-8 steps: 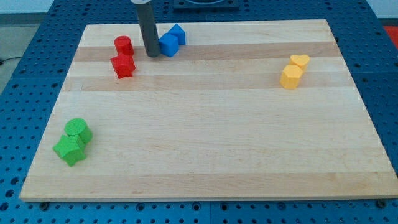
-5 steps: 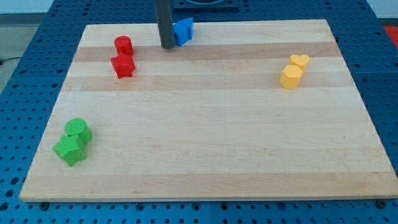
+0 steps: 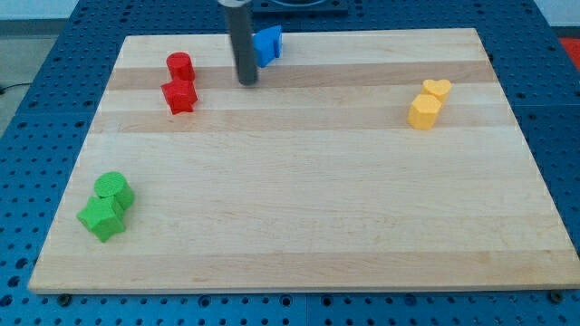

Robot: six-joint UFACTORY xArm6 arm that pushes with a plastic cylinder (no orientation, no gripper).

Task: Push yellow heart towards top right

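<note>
The surface (image 3: 308,181) is pale wood with faint lengthwise bands of lighter and darker grain, lying on a blue perforated base (image 3: 36,136). On it are a yellow heart (image 3: 438,88), a yellow block (image 3: 423,111), two red blocks (image 3: 179,81), blue blocks (image 3: 268,44) and two bright green blocks (image 3: 107,206); the rod (image 3: 243,45) is dark grey

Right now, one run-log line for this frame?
my tip: beside blue block | yellow heart: far right, untouched | push: not begun

The yellow heart (image 3: 438,88) lies flat near the tabletop's (image 3: 299,208) right edge, toward the view's top, touching another yellow block (image 3: 423,111).
</note>
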